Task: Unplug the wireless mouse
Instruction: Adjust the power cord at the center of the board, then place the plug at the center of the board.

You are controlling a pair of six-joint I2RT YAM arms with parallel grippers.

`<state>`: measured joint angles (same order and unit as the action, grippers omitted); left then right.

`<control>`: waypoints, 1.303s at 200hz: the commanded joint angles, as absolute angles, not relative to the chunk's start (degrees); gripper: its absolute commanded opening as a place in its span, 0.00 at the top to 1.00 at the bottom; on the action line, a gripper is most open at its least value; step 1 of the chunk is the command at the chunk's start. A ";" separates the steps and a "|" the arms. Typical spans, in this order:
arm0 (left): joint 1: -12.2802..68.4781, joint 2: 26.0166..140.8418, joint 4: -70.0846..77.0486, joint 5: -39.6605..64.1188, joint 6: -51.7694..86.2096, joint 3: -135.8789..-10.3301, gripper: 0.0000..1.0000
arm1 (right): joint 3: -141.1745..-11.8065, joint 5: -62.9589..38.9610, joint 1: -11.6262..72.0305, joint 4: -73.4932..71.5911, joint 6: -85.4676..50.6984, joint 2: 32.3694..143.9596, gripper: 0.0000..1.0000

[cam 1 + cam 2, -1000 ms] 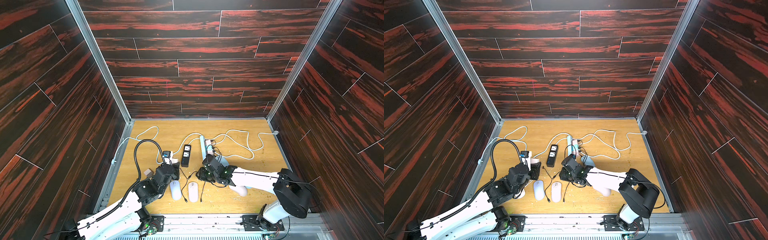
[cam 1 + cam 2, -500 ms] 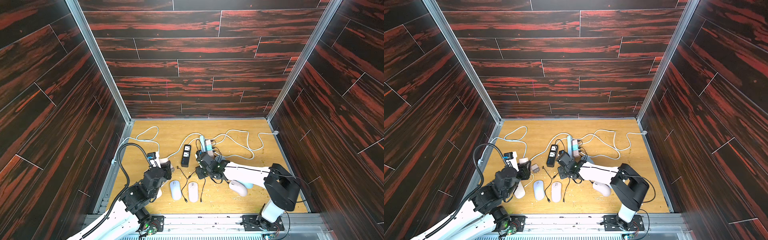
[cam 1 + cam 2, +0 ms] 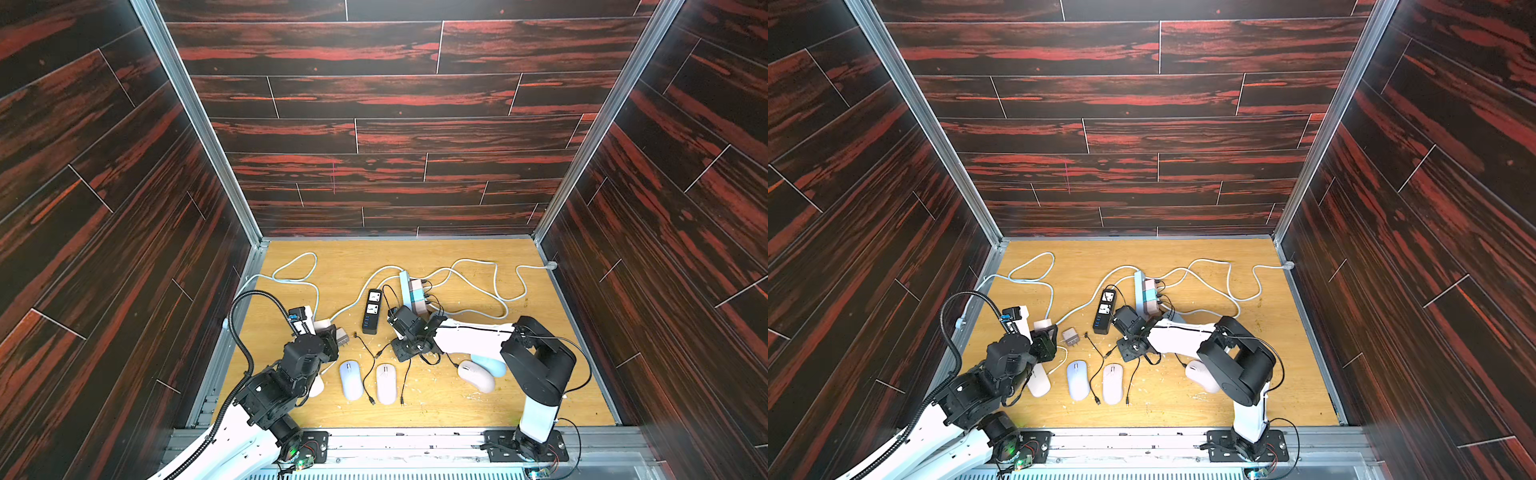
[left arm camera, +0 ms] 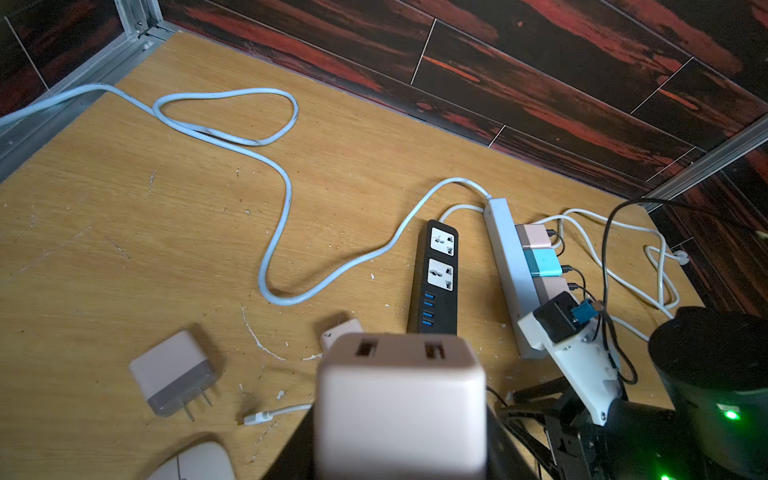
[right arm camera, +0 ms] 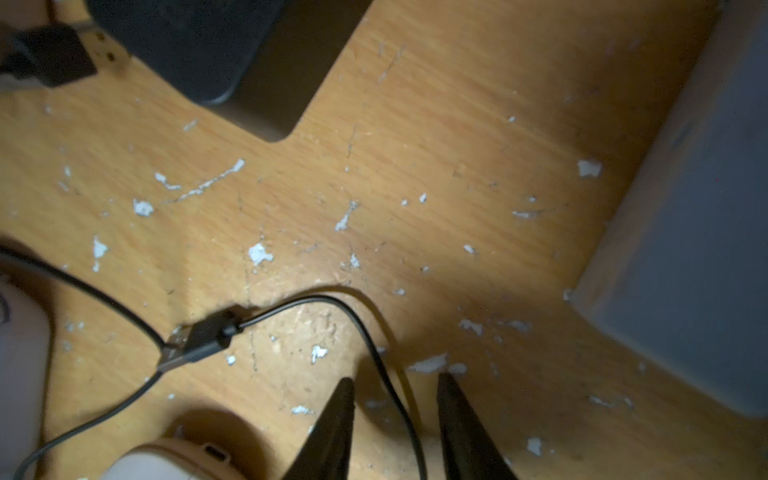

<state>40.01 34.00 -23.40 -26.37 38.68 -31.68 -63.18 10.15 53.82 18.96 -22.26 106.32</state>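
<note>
Several wireless mice lie in a row near the front: a lavender one [image 3: 350, 379], a pale pink one [image 3: 386, 382] and two more [image 3: 476, 375] by the right arm. Thin black cables [image 3: 368, 384] run beside them with loose ends. My right gripper [image 5: 397, 380] is open low over the table, a black cable [image 5: 374, 332] passing untouched between its fingers. A loose black USB plug [image 5: 199, 336] lies nearby, and a mouse [image 5: 166, 461] shows an empty port. My left gripper [image 3: 330, 334] is shut on a pink two-port charger [image 4: 399, 399], held above the table.
A white power strip [image 3: 405, 291] carries pink and blue chargers [image 4: 542, 262] with black cables plugged in. A black power strip [image 3: 372, 311] lies beside it. A loose charger [image 4: 174, 374] and a white cable end [image 4: 257, 417] lie near the left gripper. White cords [image 3: 494, 286] loop behind.
The left arm swung left with the charger, then drifted slightly further. The right arm's elbow shifted left while its gripper stayed low over the cables, its fingers widening and then narrowing.
</note>
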 commanded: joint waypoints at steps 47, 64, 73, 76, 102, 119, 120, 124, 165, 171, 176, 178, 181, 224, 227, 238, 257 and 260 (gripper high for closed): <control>39.63 39.85 -25.13 -27.62 40.24 -33.28 1.00 | -61.16 12.94 53.98 26.51 -35.90 107.43 0.96; 39.63 42.55 -24.33 -26.42 39.76 -33.69 1.00 | -59.43 15.85 53.92 28.07 -42.57 105.71 0.98; 39.63 43.86 -22.59 -24.38 38.84 -33.59 1.00 | -58.38 15.71 53.99 27.94 -45.11 104.81 0.98; 39.65 44.39 -22.06 -23.62 38.89 -33.60 1.00 | -58.19 15.43 53.97 27.64 -45.54 104.57 0.98; 39.64 49.43 -19.75 -18.57 39.51 -35.00 1.00 | -57.07 15.23 55.37 28.53 -47.17 103.80 0.98; 39.80 52.73 -19.51 -16.69 40.14 -36.36 1.00 | -55.83 15.12 56.18 28.42 -47.71 102.98 0.97; 39.77 52.82 -19.42 -16.52 40.16 -36.38 1.00 | -55.83 15.03 56.21 28.32 -47.72 102.95 0.97; 39.81 53.46 -18.80 -15.95 40.35 -36.39 1.00 | -55.35 14.72 56.17 28.03 -47.80 102.65 0.97; 43.41 58.85 -14.62 -13.88 42.61 -36.91 1.00 | -54.69 15.21 56.07 26.38 -48.36 99.25 0.69; 44.23 59.70 -14.43 -14.05 43.01 -37.17 1.00 | -54.96 15.28 56.07 26.12 -48.21 98.26 0.65; 44.77 60.43 -14.13 -14.14 43.22 -37.43 1.00 | -55.18 15.35 56.07 25.90 -47.97 97.29 0.64; 45.16 60.70 -13.97 -14.15 43.28 -37.51 1.00 | -55.32 15.44 56.07 25.79 -47.83 96.79 0.63; 45.59 61.26 -13.74 -14.15 43.49 -37.66 1.00 | -55.41 15.45 56.07 25.61 -47.68 96.17 0.62; 49.31 69.65 -15.39 -15.76 49.22 -40.65 1.00 | -53.81 17.91 56.07 23.94 -46.53 85.29 0.55; 49.34 70.13 -15.59 -16.00 49.67 -40.77 1.00 | -53.54 18.38 56.01 24.11 -46.56 84.58 0.55; 49.48 72.41 -16.09 -16.52 51.06 -41.43 1.00 | -52.63 19.47 55.85 24.72 -46.65 82.35 0.55; 49.75 76.50 -17.10 -18.05 52.63 -43.60 1.00 | -50.47 20.49 55.43 25.14 -46.85 79.45 0.55; 49.81 77.18 -17.27 -18.22 52.63 -43.90 1.00 | -50.27 20.51 55.38 25.16 -46.97 79.12 0.55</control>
<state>49.47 73.43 -15.05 -15.14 48.93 -40.60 -53.36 18.04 55.86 23.11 -46.70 81.43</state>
